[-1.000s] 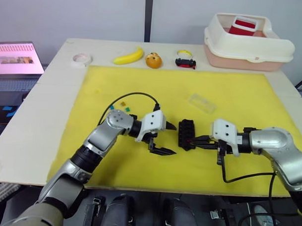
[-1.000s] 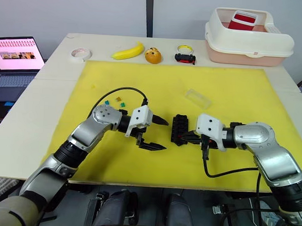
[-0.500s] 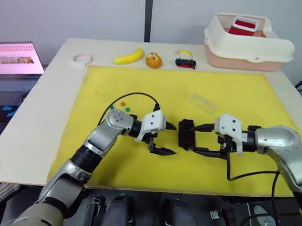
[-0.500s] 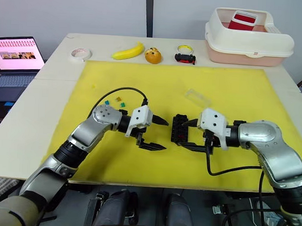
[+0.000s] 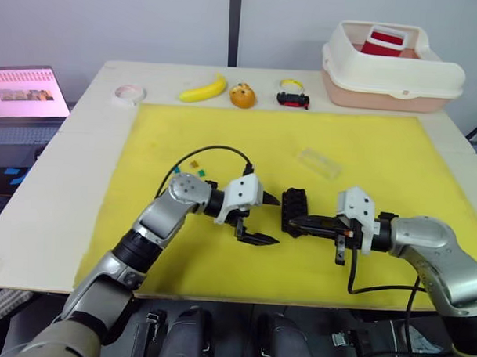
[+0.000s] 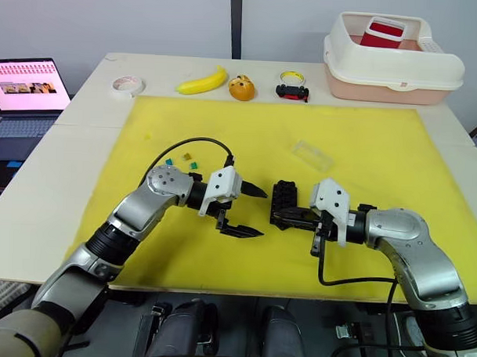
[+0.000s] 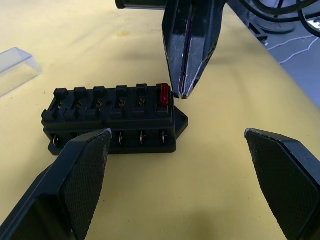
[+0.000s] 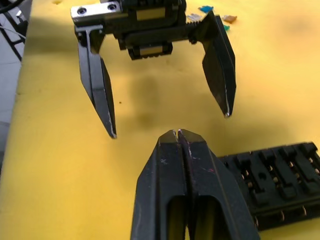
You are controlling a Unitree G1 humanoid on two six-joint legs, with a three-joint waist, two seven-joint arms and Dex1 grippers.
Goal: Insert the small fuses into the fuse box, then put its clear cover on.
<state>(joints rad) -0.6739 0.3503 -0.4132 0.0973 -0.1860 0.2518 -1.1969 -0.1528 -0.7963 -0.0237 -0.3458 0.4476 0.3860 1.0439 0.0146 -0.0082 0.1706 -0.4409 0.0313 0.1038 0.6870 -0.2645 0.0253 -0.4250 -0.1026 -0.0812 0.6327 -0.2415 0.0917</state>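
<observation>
One red fuse [image 7: 163,94] in black fuse box [image 7: 115,117]

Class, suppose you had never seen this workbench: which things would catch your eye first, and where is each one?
Centre of the yellow mat: the black fuse box lies between the two grippers, one red fuse seated at its end. The right gripper, fingers shut, touches that end; the left gripper waits open beside it. The clear cover lies further back, and the loose fuses by the left arm.

Along the table's [image 5: 57,211] far edge I see tape [image 5: 130,92], banana [image 5: 203,89], orange [image 5: 241,95], toy car [image 5: 293,99]; cream bin [image 5: 393,68] at the far right corner.
</observation>
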